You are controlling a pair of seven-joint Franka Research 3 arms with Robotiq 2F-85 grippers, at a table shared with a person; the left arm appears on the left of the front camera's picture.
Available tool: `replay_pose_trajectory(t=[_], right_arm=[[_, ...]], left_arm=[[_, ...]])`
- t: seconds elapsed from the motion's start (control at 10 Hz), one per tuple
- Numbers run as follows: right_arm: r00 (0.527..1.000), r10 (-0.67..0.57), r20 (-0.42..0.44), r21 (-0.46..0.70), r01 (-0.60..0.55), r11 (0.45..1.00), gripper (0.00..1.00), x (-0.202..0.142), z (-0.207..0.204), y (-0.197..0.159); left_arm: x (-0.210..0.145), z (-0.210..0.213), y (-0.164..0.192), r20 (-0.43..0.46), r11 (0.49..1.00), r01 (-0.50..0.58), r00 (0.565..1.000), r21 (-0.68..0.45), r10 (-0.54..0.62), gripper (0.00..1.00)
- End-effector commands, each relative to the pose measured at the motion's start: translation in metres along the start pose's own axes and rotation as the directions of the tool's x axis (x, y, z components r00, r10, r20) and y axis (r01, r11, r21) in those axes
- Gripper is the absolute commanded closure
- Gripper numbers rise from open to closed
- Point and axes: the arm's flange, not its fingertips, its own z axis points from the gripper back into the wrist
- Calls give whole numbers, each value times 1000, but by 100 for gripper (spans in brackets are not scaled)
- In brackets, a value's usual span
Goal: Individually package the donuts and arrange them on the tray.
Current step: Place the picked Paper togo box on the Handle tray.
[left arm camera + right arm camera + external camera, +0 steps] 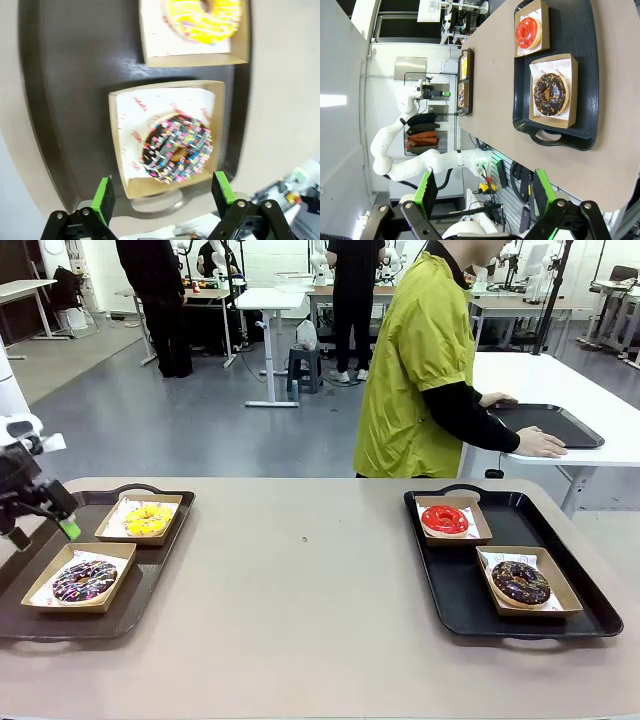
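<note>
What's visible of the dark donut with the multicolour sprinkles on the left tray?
The dark ring donut with pink, white, blue and yellow sprinkles lies flat on printed white paper inside a shallow open brown cardboard box. The box sits on the near part of the dark brown plastic tray, in front of the boxed yellow-iced donut. The open left pincer hovers above, not touching.

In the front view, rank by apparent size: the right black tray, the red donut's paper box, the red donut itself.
1. Right black tray, clearly largest.
2. Red donut's paper box, sitting on that tray.
3. Red donut, lying inside its box.
All three sit together, so nearness to the camera hardly skews this.
</note>
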Motion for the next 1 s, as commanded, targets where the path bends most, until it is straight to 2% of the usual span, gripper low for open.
replay_pose_trajectory(t=[0.0, 0.1, 0.2, 0.4, 0.6, 0.9], right_arm=[[1000, 13, -18, -3, -13, 1000, 0, -1, 3, -1], [1000, 13, -18, -3, -13, 1000, 0, -1, 3, -1], [1000, 13, -18, -3, -13, 1000, 0, -1, 3, -1], [1000, 13, -18, -3, -13, 1000, 0, -1, 3, -1], [1000, 13, -18, -3, -13, 1000, 0, -1, 3, -1], [1000, 13, -18, -3, -13, 1000, 0, -1, 3, -1]], left_arm=[[-5, 46, 17, 12, 961, 51, 999, -270, -50, 0], [-8, 71, 32, 52, 914, 73, 997, -398, -57, 0], [-12, 94, 54, 97, 842, 97, 994, -531, -53, 0], [-26, 121, 102, 135, 716, 105, 991, -690, -14, 0], [-45, 127, 158, 147, 618, 90, 988, -781, 43, 0], [-63, 112, 225, 135, 552, 55, 985, -832, 106, 0]])
